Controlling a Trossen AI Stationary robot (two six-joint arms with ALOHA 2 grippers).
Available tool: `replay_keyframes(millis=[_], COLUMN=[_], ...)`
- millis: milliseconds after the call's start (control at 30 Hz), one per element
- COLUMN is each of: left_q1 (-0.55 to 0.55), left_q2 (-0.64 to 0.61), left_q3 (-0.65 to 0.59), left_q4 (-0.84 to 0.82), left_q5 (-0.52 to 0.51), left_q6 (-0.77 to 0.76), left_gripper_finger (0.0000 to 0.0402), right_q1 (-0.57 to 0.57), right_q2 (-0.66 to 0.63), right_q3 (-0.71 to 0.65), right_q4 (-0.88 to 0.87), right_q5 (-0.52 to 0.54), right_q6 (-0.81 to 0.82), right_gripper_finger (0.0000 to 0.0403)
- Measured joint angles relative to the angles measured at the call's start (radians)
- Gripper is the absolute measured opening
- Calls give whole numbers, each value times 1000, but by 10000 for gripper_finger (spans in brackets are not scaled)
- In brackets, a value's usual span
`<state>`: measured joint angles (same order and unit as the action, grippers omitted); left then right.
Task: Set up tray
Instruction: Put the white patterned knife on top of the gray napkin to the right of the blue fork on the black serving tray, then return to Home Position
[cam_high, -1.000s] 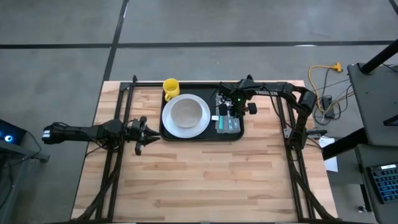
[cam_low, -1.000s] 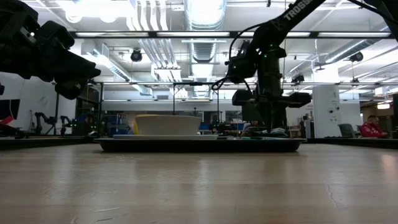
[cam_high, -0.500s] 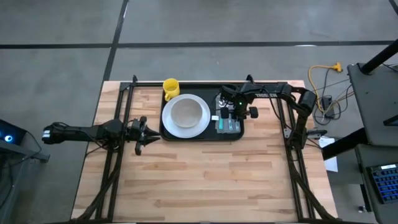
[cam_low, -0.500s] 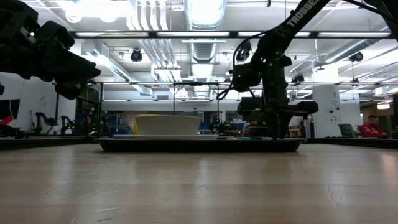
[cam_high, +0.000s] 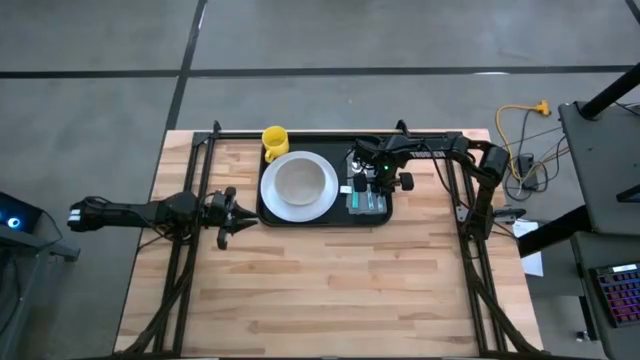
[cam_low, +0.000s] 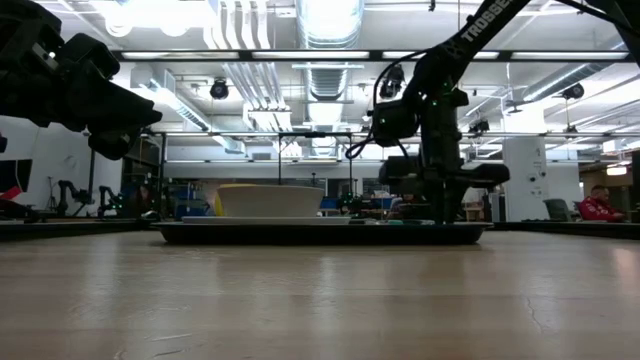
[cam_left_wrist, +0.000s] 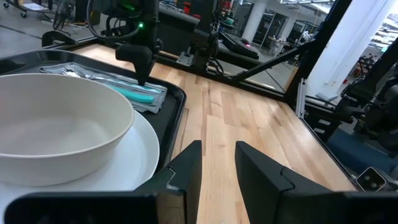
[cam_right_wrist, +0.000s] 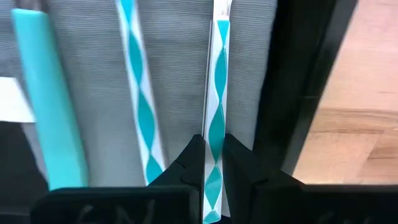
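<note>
Since second ago, right gripper (cam_right_wrist: 213, 163) shifted slightly over napkin; we see fingers pinched on patterned cutlery handle. Tray (cam_high: 320, 220) just right of left gripper (cam_left_wrist: 216, 163), fingers apart. We judge tray rigid, loaded: grip rim.

White capital letters show on the right arm (cam_low: 470, 25) in the low view: "TROSS" can be read running up the dark link, well above its gripper, before the frame's top edge cuts the word off. In the high view the same arm carries a pale printed line on the link behind its gripper, and the letters read "TROSSEN". No lettering, number or label can be read on the tray, the dishes, the wrapped items or the table in either wrist view, and nothing in the room behind carries a sign that can be made out.
</note>
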<state>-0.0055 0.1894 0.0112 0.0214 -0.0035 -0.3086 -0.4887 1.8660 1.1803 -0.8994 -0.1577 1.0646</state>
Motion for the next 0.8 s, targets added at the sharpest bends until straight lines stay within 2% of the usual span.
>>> replay_keyframes(millis=[367,800], left_q1=[0,0], left_q2=[0,0], left_q3=[0,0], left_q4=[0,0], left_q5=[0,0], left_q6=[0,0], left_gripper_finger=[82,82], right_q1=[4,4], right_q2=[0,-5], right_q3=[0,28], right_q4=[20,19], right_q5=[-8,0], right_q6=[-8,-26], right_gripper_finger=[26,98])
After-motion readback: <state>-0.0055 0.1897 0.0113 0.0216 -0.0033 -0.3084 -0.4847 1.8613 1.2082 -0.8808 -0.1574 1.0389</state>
